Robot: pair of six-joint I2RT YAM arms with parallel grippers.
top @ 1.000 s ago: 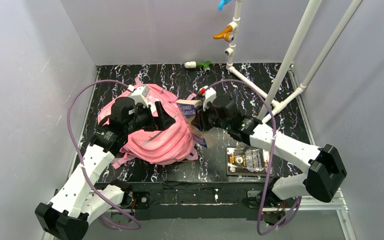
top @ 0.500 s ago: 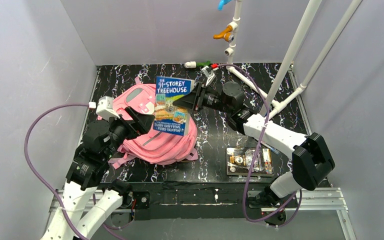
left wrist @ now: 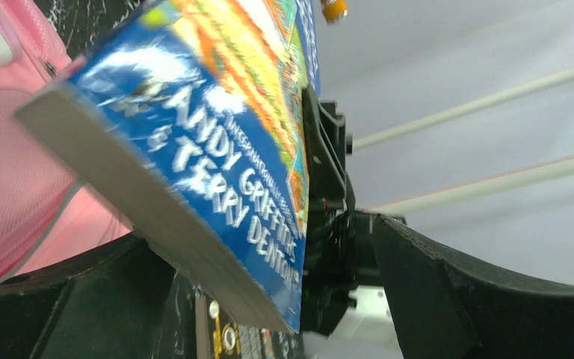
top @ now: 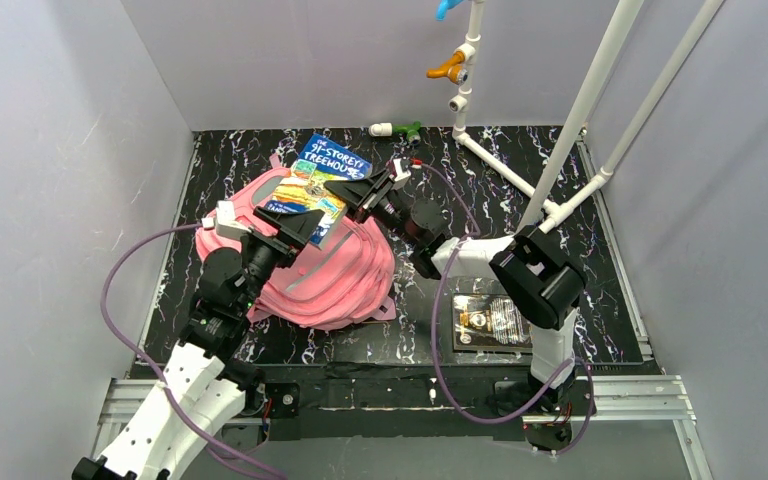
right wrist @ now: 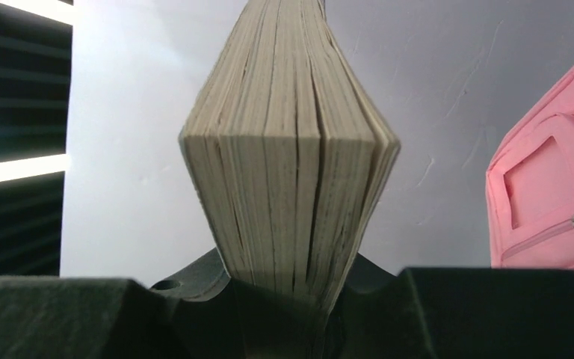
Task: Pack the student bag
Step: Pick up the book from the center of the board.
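Swinging left since a moment ago, the book (top: 312,187) now hangs tilted over the far end of the student bag (top: 335,285), which lies on the left half of the tabletop (top: 420,335). From the left, the left fingers (top: 298,226) stand spread wide around the book's near corner without gripping it, while the right fingers (top: 362,190) clamp its fanned page edge. If the spread fingers close late or off-corner, the book could twist free and land beside the bag rather than inside it.
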